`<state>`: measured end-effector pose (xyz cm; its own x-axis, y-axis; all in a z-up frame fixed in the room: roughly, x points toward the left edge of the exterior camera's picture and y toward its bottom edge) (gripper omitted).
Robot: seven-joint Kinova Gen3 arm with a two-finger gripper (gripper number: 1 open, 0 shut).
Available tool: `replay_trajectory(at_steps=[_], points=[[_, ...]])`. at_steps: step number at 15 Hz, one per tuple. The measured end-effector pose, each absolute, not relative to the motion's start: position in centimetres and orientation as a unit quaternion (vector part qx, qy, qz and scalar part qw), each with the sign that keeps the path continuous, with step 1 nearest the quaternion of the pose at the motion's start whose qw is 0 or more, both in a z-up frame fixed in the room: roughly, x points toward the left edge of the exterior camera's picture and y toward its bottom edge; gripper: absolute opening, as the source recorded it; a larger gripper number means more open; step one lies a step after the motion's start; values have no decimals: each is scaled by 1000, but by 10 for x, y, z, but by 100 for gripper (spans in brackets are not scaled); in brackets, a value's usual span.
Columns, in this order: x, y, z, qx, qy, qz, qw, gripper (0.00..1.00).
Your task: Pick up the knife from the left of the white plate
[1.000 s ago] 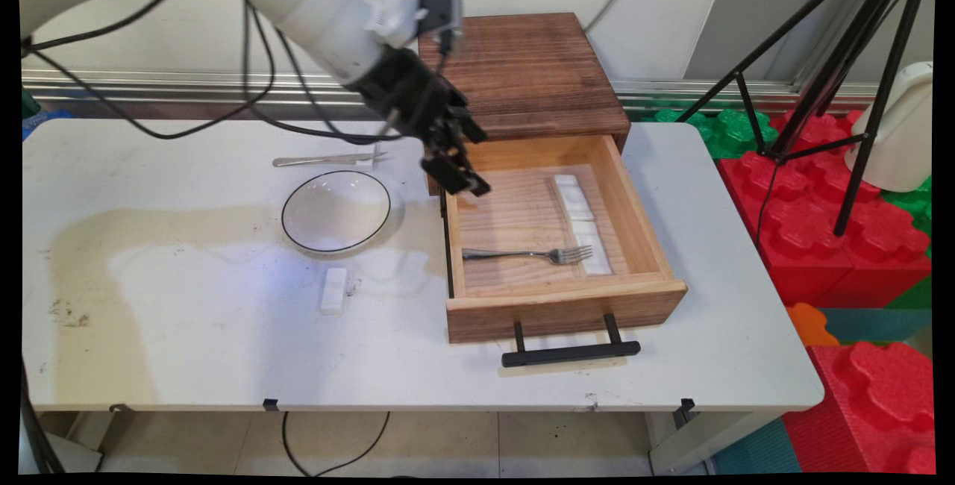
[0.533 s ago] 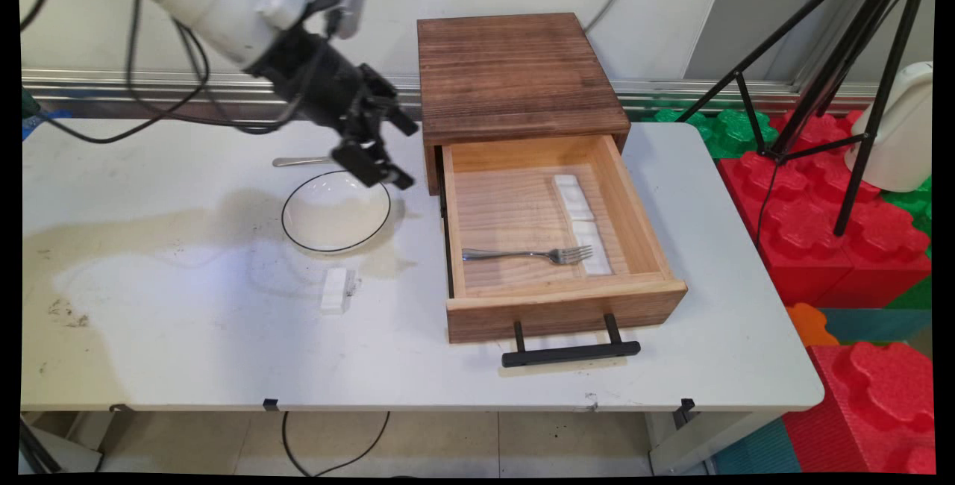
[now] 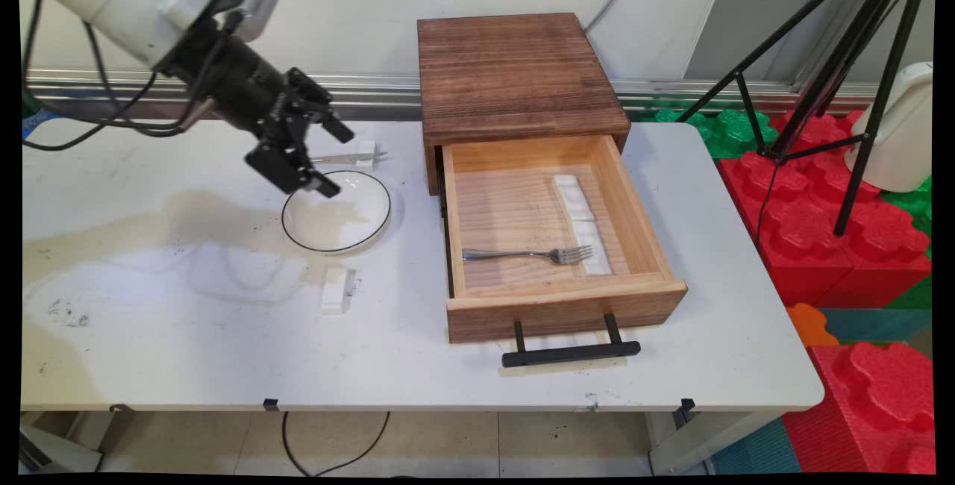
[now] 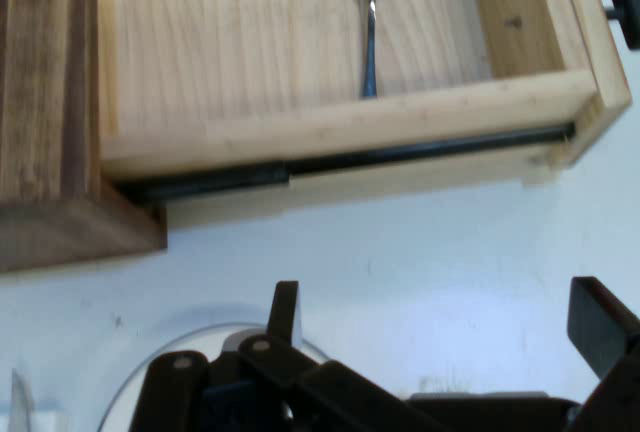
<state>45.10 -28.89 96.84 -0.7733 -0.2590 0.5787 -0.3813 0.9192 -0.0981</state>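
The jaws (image 3: 328, 159), swung left off the drawer (image 3: 552, 227), hang spread over the plate's (image 3: 336, 211) far-left rim.

I find no lettering, label, brand or number I can read in either view; any fine print may simply be too small.

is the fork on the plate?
No, the fork lies inside the open drawer, while the plate on the table beside it has nothing on it.
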Motion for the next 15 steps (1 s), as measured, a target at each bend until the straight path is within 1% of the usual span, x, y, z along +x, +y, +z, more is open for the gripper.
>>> replay_trajectory(at_steps=[7, 15], points=[[493, -269, 964, 187, -939, 93, 273, 100], [518, -255, 961, 199, -941, 85, 262, 100]])
